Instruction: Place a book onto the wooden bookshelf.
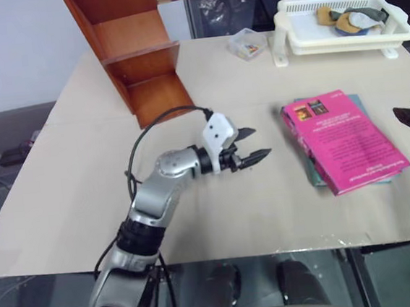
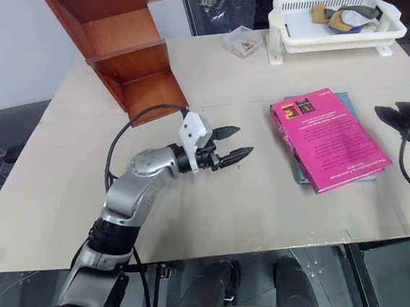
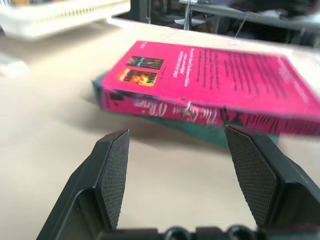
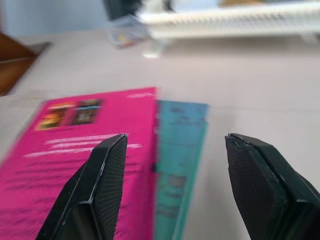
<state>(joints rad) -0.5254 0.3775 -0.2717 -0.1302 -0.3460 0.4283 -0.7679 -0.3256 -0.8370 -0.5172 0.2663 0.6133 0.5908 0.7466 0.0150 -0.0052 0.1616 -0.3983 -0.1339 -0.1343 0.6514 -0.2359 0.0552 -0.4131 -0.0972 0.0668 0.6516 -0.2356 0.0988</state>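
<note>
We see our left claw (image 1: 246, 146) hovering level over the beige flat counter (image 1: 79, 202), its two black fingers spread apart and holding nothing. Just past its fingertips, apart from them, lies the bright magenta-pink rectangular paperback book (image 1: 343, 139) with white text and two small dark pictures on its cover; it rests flat on top of a teal-blue book (image 1: 312, 172) of similar size, whose edges stick out beneath it. On the far side of that stack from the left claw, our right claw (image 2: 394, 115) sits near the counter's edge, its black fingers also spread wide and empty; in its wrist view both books lie just ahead of the fingers, untouched. Beyond the left claw and off to its left stands the reddish-brown polished wooden bookshelf (image 1: 137, 55) with flat board sides, resting on the counter, well apart from the pink book. Farther back, beyond the books, a small clear plastic box (image 1: 247, 44) of coloured bits sits beside a white plastic basket tray (image 1: 302, 31) holding some crumpled cloth pieces (image 1: 348, 20)
</note>
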